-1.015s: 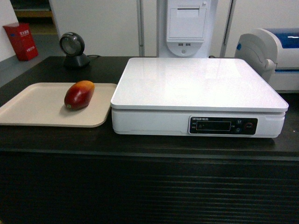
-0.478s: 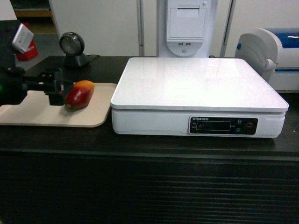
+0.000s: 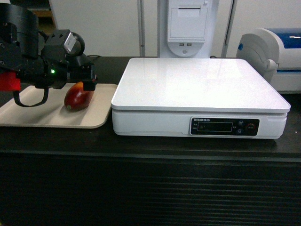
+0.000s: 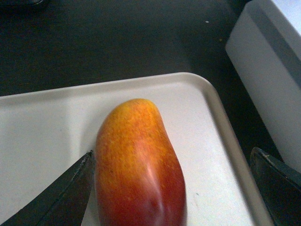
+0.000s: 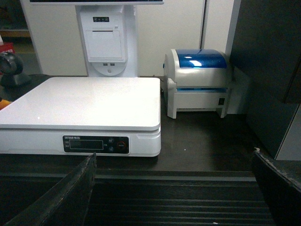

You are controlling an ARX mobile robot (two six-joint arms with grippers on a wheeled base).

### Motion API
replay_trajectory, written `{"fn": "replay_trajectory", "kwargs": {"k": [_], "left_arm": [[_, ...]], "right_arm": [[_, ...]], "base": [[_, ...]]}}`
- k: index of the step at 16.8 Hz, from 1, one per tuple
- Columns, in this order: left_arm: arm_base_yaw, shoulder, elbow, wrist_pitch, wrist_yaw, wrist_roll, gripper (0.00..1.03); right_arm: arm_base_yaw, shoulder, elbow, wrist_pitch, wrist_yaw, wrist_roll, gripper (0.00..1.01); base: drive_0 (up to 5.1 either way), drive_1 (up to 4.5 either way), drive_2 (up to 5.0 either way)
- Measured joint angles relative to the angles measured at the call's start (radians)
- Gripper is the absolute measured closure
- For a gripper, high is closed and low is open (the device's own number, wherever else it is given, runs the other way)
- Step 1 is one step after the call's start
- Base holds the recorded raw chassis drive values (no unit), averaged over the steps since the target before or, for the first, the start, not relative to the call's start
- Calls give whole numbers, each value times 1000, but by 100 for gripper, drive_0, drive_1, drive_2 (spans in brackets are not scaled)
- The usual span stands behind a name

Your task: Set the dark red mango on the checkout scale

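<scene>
The dark red mango lies on a beige tray on the black checkout counter, left of the white scale. My left gripper hangs over the mango's far orange end. In the left wrist view this gripper is open around the mango: the left finger is right beside its skin, and the right finger stands well off past the tray rim. My right gripper is open and empty in front of the counter's ribbed panel, facing the scale.
A round black scanner stands behind the tray. A white receipt terminal rises behind the scale. A white and blue label printer sits to the scale's right. A red box shows behind my left arm.
My left arm came in from the left, absent one second ago. It has moved right over the tray until its open fingers flank the mango. The mango has not moved.
</scene>
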Motion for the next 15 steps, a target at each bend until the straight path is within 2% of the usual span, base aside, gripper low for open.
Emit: {"fn": "replay_trajectory", "kwargs": {"k": [5, 7, 10, 14, 15], "left_arm": [[15, 164, 267, -211, -24, -15, 5], [18, 204, 313, -289, -46, -14, 5], [17, 224, 320, -313, -70, -3, 5], [13, 223, 316, -286, -96, 23, 41], [11, 222, 301, -266, -95, 29, 44]], "right_arm": [[0, 0, 0, 0, 0, 0, 3], [0, 0, 0, 0, 0, 0, 3], [0, 0, 0, 0, 0, 0, 3], [0, 0, 0, 0, 0, 0, 3], [0, 0, 0, 0, 0, 0, 3]], "base": [[0, 0, 0], [0, 0, 0], [0, 0, 0], [0, 0, 0], [0, 0, 0]]}}
